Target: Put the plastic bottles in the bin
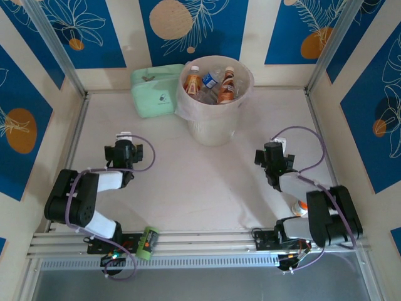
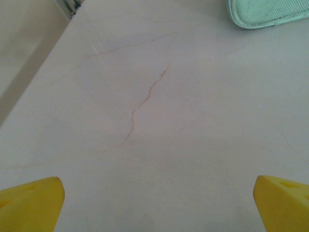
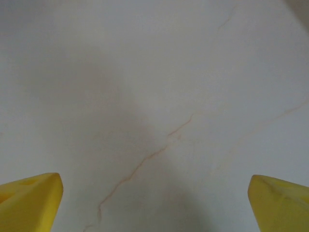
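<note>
Bin stands upright at the far middle of the table, lined with a pale bag. Bottles are heaped inside it: two amber ones with white caps rise to the rim, a clear one with a blue label sits between them, and more clear ones lie lower down. Pouch, pale green, lies flat just left of the bin; cannot tell whether it touches the bag. Left gripper is over the left part of the table, well apart from the bin. Left fingers, yellow, are spread wide at the lower corners of the wrist view, with nothing between them but bare tabletop with a thin reddish vein. A pouch corner shows at upper right. Right gripper is placed likewise on the right side; right fingers are just as wide apart and empty, over bare veined tabletop. Orange-and-white thing lies tucked against the right arm, partly hidden, so cannot tell what it is. Green thing sits on the rail by the left base, too small to tell.
</note>
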